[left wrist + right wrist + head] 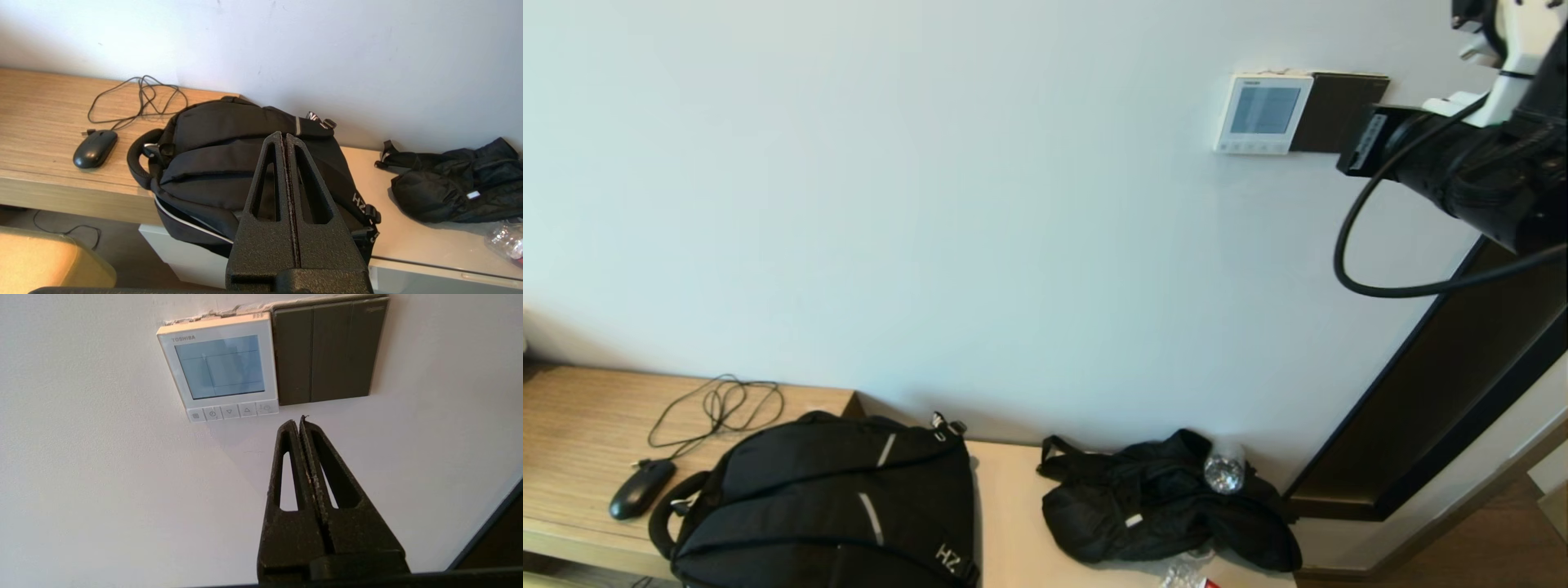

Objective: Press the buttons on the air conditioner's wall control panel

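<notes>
The white air conditioner control panel (pixel 1263 113) hangs on the wall at the upper right, with a grey screen and a row of small buttons along its lower edge. In the right wrist view the panel (pixel 220 367) shows its buttons (pixel 231 411) clearly. My right gripper (pixel 298 421) is shut and empty, its tips a short way below and to the right of the button row, off the wall. In the head view only the right arm (pixel 1462 163) shows, raised beside the panel. My left gripper (pixel 284 136) is shut and empty, parked low above a backpack.
A dark switch plate (pixel 1339 110) adjoins the panel's right side. A dark door frame (pixel 1437 408) runs down the right. Below, a wooden desk (pixel 572 433) holds a mouse (pixel 641 487) with its cable, a black backpack (pixel 833 506) lies across the join with a pale cabinet top, and a smaller black bag (pixel 1168 502) lies on that top.
</notes>
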